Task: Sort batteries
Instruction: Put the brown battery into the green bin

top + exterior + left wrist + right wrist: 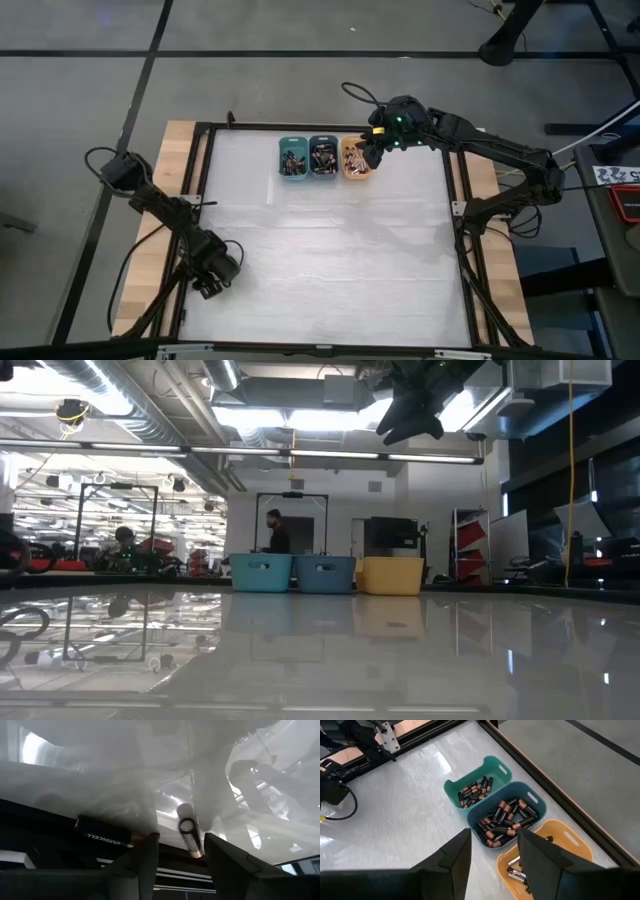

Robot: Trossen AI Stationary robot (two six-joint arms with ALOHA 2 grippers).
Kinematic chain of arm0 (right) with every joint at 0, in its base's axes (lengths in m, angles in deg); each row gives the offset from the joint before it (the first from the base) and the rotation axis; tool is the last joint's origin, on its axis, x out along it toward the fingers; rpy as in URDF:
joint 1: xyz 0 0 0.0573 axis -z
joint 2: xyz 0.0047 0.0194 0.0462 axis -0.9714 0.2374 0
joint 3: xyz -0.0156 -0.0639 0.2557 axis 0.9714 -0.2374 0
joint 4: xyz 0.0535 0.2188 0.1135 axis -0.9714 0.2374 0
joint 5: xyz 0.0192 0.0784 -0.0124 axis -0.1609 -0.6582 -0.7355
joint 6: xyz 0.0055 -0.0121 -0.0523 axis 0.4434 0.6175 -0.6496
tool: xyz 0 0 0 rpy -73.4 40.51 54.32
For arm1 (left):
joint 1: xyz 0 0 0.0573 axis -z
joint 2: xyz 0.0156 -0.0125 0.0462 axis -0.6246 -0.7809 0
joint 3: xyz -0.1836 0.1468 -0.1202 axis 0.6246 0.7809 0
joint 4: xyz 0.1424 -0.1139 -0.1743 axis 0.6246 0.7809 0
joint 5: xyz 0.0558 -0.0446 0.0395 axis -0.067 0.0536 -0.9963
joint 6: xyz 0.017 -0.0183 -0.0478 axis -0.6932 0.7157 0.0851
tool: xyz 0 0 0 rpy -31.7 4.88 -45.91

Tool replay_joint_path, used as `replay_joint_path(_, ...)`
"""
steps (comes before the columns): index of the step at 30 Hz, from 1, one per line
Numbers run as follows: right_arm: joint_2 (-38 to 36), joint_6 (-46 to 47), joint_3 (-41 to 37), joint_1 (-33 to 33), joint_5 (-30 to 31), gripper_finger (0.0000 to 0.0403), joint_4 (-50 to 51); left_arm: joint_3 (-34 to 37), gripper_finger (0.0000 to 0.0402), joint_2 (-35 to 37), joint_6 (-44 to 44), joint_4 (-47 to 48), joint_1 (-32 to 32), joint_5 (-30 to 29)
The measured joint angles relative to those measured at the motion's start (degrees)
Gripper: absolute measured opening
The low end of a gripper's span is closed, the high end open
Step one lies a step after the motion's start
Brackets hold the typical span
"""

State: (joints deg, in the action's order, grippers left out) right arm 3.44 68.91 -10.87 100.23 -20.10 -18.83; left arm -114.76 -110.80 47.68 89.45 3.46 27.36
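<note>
Right wrist view alone shows batteries (502, 817) filling bins; both grippers' jaws apart, empty.

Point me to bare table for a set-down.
Free: the white table from the bins forward, between both arms. Crowded: back edge, where teal bin, blue bin and orange bin touch, right gripper above orange. Left gripper sits front-left.

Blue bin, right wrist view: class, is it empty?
No. The blue bin holds a pile of batteries, sitting between the teal bin and orange bin.
</note>
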Motion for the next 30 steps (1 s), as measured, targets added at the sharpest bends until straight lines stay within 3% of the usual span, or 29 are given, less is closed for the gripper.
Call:
replay_joint_path(5,0.0,-0.02,0.0,0.01,0.02,0.016,-0.6,1.25,0.0125,0.13,1.19,-1.27,0.1,0.09)
replay_joint_path(15,0.0,-0.03,0.0,0.01,0.11,0.016,-0.69,1.4,0.0017,0.11,0.34,-2.58,0.19,-0.64)
replay_joint_path(23,0.0,-0.04,0.0,0.02,0.13,0.016,-0.69,-0.81,0.0023,-0.07,-1.36,-3.09,0.21,-2.22)
replay_joint_path(30,0.0,-0.61,0.0,0.02,0.17,0.016,-0.82,-5.58,0.0012,3.2,0.51,-3.89,-1.25,-8.83)
